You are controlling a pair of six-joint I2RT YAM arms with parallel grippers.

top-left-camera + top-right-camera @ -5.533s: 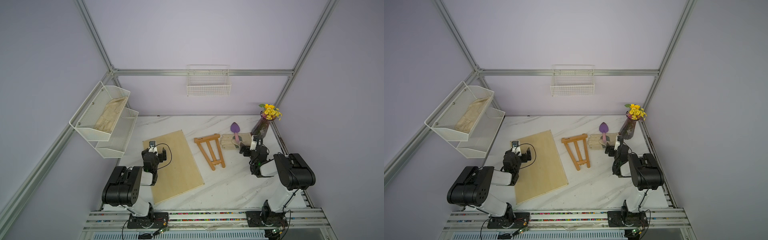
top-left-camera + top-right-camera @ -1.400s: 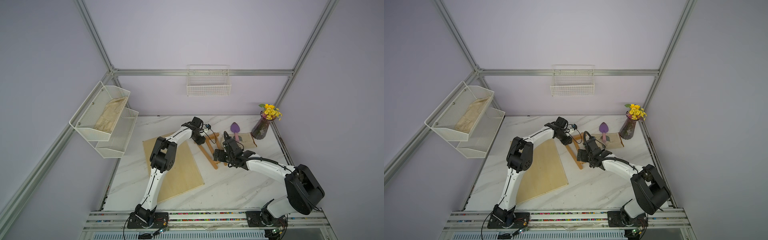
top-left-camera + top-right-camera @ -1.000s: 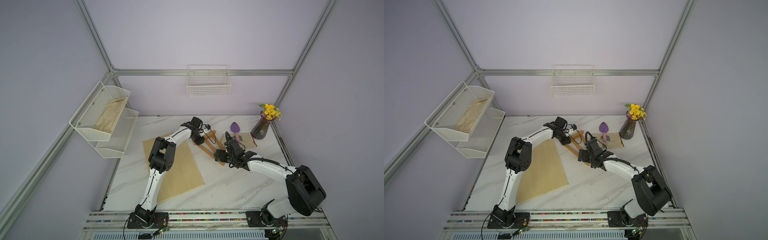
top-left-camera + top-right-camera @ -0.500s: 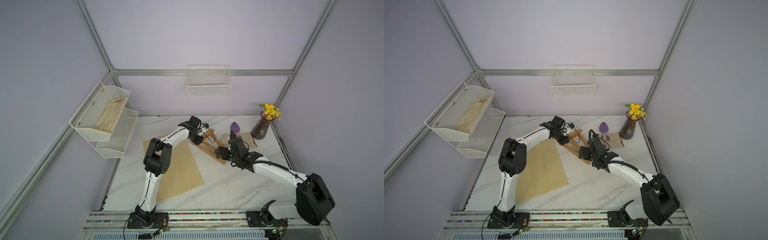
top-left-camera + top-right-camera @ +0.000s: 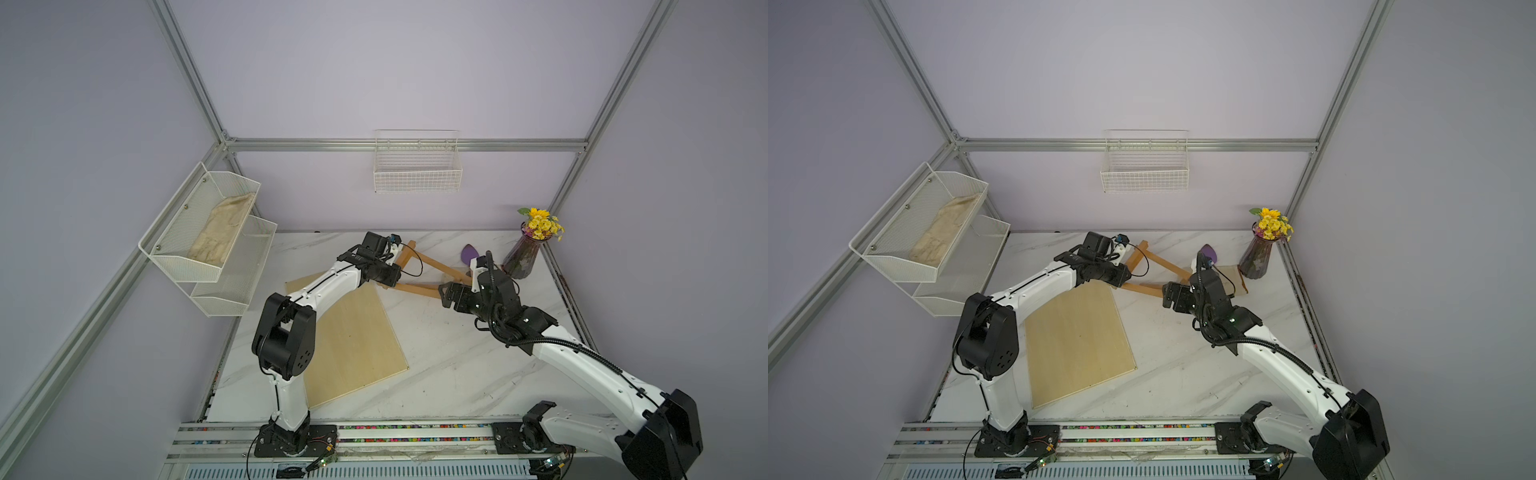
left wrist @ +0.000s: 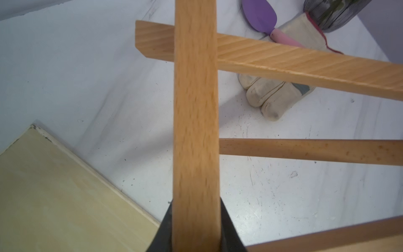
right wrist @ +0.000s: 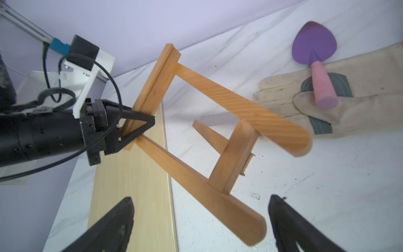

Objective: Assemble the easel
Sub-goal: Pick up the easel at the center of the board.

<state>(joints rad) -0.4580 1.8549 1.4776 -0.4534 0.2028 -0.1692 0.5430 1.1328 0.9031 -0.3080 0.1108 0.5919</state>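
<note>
Small orange-brown wooden A-frame easel (image 7: 229,150) tilted over white marble surface (image 7: 305,185); left gripper (image 7: 139,126) clamped on its ledge bar, right gripper (image 7: 200,197) wide open astride one leg's end

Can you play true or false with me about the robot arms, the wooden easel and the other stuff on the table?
1. The left end effector is clamped on the easel. True.
2. The right end effector is squeezing an easel leg. False: its jaws stand wide open, gripping nothing.
3. The purple trowel's pink handle lies on a glove. True.
4. The flowers in the vase are red. False: they are yellow.
5. The pale board stands upright on the easel. False: it lies flat on the table.
</note>
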